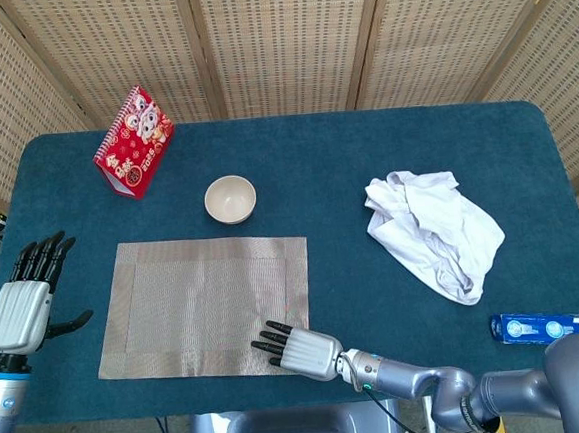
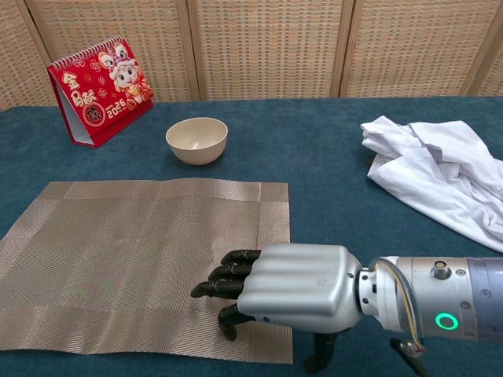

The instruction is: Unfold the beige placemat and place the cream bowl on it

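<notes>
The beige placemat (image 1: 201, 306) (image 2: 141, 263) lies spread flat on the blue table. The cream bowl (image 1: 230, 199) (image 2: 196, 140) stands upright on the cloth just beyond the mat's far edge, empty. My right hand (image 1: 296, 348) (image 2: 283, 287) rests palm down on the mat's near right corner, holding nothing; its dark fingers (image 2: 224, 279) are slightly curled and reach over the mat. Off the mat's left edge, my left hand (image 1: 24, 306) is raised with its fingers apart and empty; only the head view shows it.
A red desk calendar (image 1: 133, 141) (image 2: 100, 90) stands at the back left. A crumpled white cloth (image 1: 436, 230) (image 2: 440, 177) lies to the right. A blue tube-shaped pack (image 1: 552, 328) sits near the front right edge. Woven screens close the back.
</notes>
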You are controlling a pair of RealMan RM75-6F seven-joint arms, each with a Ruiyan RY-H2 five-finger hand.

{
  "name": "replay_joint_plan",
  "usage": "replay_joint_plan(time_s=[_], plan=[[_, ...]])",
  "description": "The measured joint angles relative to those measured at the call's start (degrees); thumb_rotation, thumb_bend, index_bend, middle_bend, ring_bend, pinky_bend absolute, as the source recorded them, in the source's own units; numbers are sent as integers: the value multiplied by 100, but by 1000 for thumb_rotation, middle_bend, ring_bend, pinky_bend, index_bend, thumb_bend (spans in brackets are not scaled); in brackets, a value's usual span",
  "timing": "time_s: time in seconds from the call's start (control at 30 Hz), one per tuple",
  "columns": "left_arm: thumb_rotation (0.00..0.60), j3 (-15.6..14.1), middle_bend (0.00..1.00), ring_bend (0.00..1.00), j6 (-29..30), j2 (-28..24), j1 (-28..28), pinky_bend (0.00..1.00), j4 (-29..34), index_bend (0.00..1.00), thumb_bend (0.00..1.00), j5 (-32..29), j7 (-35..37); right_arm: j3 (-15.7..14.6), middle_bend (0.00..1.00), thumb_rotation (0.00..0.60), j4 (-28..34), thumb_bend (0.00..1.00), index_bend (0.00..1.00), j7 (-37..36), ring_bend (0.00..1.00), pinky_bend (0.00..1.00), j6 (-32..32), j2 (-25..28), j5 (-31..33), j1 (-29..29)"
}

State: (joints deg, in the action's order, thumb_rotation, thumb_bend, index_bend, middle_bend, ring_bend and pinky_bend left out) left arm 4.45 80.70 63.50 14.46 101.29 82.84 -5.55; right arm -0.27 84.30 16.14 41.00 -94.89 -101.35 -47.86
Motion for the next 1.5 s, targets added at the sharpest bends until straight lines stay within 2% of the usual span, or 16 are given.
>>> replay_joint_plan(time_s=[0.6, 0.67, 0.87, 1.0, 1.1, 1.2, 1.5], plan=[[600, 32, 0, 0, -59, -17, -8, 0, 10, 0, 0, 0, 29, 149, 0, 600, -238, 273, 351, 3, 0, 0, 304, -323, 315, -112], [600, 34, 0, 0, -63, -20, -9, 0, 11, 0, 0, 1, 34, 151, 0, 600, -272, 306, 351, 14, 0, 0, 319, -361, 364, -122], [600, 46, 0, 0, -83, -36, -11, 0, 12, 0, 0, -4, 68, 113, 0, 600, -327, 506, 371, 19, 0, 0, 371, -395, 414, -166], [600, 51, 0, 0, -92, -44, -12, 0, 11, 0, 0, -1, 84, 58, 0, 600, -311, 624, 420, -3, 0, 0, 398, -367, 409, -177], [600, 51, 0, 0, -98, -49, -11, 0, 11, 0, 0, 12, 95, 34, 0, 600, -326, 672, 516, -17, 0, 0, 442, -370, 408, -183], [600, 53, 0, 0, -100, -55, -15, 0, 13, 0, 0, 18, 108, 16, 0, 600, -347, 682, 613, -53, 0, 0, 508, -381, 414, -176], [600, 53, 0, 0, -130, -69, -11, 0, 3, 0, 0, 33, 161, -114, 0, 600, -344, 685, 680, -121, 0, 0, 721, -205, 316, -139]])
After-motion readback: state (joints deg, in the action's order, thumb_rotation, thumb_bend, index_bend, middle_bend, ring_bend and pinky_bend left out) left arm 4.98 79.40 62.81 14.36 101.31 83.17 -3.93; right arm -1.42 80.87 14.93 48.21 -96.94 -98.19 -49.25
